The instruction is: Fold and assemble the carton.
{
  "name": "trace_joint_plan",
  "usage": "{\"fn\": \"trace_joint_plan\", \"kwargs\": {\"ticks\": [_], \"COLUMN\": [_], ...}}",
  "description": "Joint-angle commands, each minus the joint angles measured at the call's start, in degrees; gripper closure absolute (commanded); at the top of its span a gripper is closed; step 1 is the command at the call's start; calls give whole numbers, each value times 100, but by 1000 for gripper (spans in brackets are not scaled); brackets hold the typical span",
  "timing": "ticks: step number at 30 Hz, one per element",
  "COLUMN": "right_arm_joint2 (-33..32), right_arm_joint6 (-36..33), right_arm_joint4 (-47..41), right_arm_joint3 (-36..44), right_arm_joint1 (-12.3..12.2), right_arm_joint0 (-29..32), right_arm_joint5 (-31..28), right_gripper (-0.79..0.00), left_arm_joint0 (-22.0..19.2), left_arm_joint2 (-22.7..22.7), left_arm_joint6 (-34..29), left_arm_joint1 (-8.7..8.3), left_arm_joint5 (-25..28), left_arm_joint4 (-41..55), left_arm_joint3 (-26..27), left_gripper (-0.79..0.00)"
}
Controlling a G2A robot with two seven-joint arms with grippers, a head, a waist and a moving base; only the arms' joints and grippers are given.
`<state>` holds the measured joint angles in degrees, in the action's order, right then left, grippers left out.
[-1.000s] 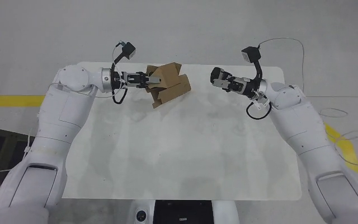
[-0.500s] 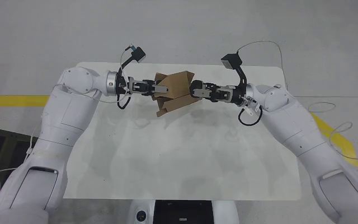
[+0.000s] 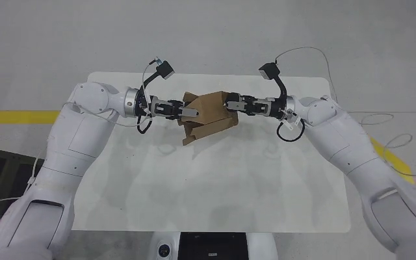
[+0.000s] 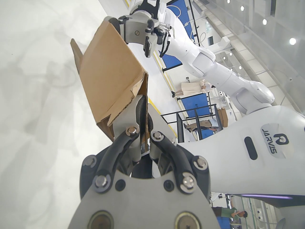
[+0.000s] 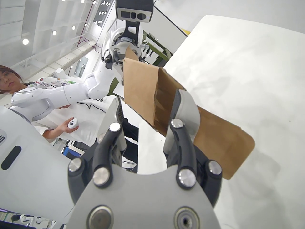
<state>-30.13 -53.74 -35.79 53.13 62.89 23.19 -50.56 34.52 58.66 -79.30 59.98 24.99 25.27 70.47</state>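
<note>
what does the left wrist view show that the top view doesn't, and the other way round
Left wrist view: up close, the left claw is shut on a torn, frayed edge of the carton, pinching the cardboard wall. Top view: the white table in full, and the two arms coming at the carton from opposite sides, near the table's far edge. Both: the brown carton, partly folded, with the left claw at one end and the right claw at the other.
</note>
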Motion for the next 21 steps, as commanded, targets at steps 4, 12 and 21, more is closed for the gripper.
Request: {"fn": "trace_joint_plan", "kwargs": {"ticks": [4, 12, 21], "right_arm_joint2": [151, 272, 345], "right_arm_joint6": [-127, -393, -513], "right_arm_joint4": [-272, -596, -807], "right_arm_joint3": [136, 256, 388], "right_arm_joint1": [29, 17, 31], "right_arm_joint0": [-94, -127, -94], "right_arm_joint5": [127, 393, 513], "right_gripper": [-369, -363, -345], "left_arm_joint0": [23, -24, -15], "left_arm_joint2": [-24, -97, -140], "left_arm_joint6": [27, 84, 108], "left_arm_joint1": [-62, -121, -190], "left_arm_joint5": [27, 84, 108], "left_arm_joint4": [76, 140, 259], "left_arm_joint3": [67, 49, 128], "left_gripper": [0, 0, 0]}}
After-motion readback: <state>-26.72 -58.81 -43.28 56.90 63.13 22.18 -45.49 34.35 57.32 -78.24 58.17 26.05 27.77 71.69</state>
